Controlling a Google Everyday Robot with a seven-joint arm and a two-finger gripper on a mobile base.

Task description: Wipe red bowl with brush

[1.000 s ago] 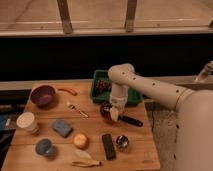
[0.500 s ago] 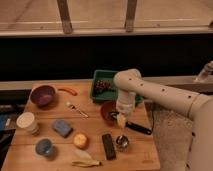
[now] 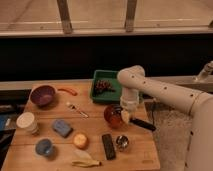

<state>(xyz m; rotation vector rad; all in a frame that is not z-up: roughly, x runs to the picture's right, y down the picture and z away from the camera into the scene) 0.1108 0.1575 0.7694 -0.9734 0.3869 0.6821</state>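
Now the gripper [image 3: 128, 112] hangs over the glossy round red bowl [image 3: 112, 116] on the wooden table [image 3: 92, 131], fingers clamped on the black-handled brush [image 3: 143, 123], its head at the rim.

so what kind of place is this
Probably a robot test area staged like a kitchen: a wooden table holding a purple bowl, an orange fruit and a green tray, with the arm's pincer over the red bowl gripping the brush.
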